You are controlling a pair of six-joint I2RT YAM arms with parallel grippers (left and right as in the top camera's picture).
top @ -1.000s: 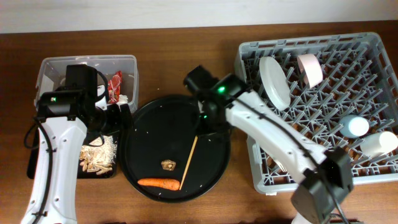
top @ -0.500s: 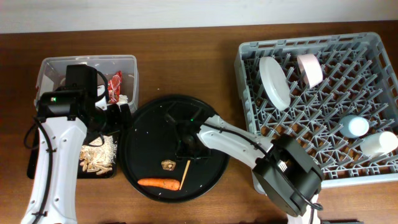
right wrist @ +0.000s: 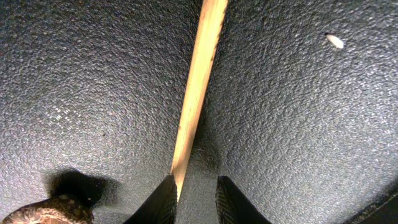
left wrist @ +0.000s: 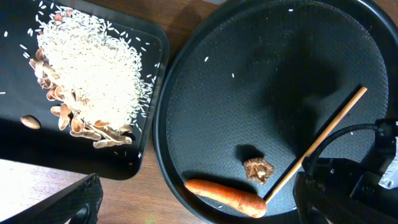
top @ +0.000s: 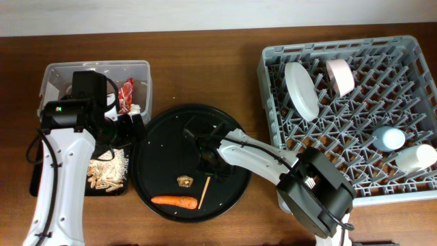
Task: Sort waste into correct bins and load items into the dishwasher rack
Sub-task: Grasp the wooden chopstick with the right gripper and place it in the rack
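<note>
A thin wooden chopstick (right wrist: 196,87) lies on the round black tray (top: 164,143), with an orange carrot (top: 174,201) and a small brown lump (top: 184,181) next to it. My right gripper (right wrist: 196,199) is down on the tray, its fingers a little apart. The chopstick runs between them, against the left finger. My left gripper (left wrist: 199,211) is wide open and empty, above the tray's left edge. The clear tub (top: 61,72) holds the red wrapper (top: 126,94). The shallow black tray (left wrist: 37,155) holds rice (left wrist: 93,74). The grey rack (top: 410,51) holds the plate (top: 302,89), bowl (top: 340,75), blue cup (top: 391,139) and white cup (top: 416,157).
The right arm (top: 266,157) stretches from the rack's front left corner across the round tray. The left arm (top: 61,157) hangs over the two bins. Bare wooden table (top: 205,61) shows behind the round tray.
My right arm swung from the round tray's far right edge down onto the chopstick near its middle, then settled there. The chopstick, carrot and lump stayed put. The left arm has not moved.
</note>
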